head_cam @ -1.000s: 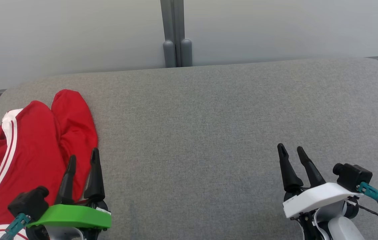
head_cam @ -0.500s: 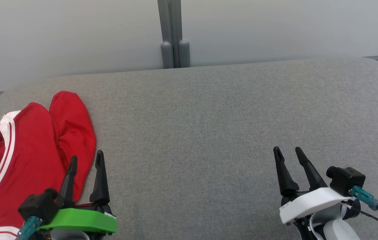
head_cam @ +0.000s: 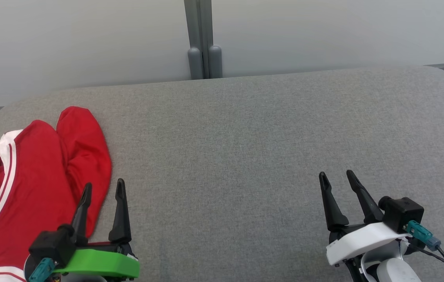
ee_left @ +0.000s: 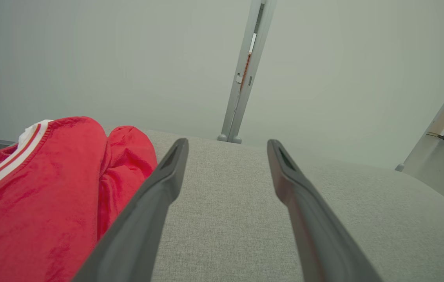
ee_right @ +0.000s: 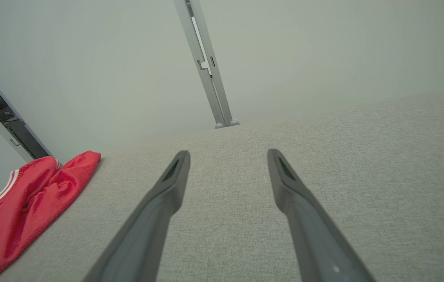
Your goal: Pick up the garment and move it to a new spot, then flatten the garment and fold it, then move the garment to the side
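While nothing is being gripped, garment [head_cam: 37,176]: lying folded at left on cushion [head_cam: 225,137].
Left gripper [head_cam: 104,183]: hanging spread just beside it.
Right gripper [head_cam: 335,173]: hanging spread, well right.
Risk: fingertip possibly snagging cloth, undoing fold.

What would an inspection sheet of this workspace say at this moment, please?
Surface: grey fabric surface, rounded at the far corners, no stains seen.
Job's things: red garment with white stripes, lying bunched at the surface's left end.
Clutter: nothing seen.
Grippers: left gripper open, nothing between its fingers, one finger over the garment's edge, contact unclear; right gripper open, over bare fabric, apart from the garment.
Cables: black cable with a teal connector runs from the right wrist camera, clear of the garment.
Surroundings: pale wall panels behind, joined at a grey post.
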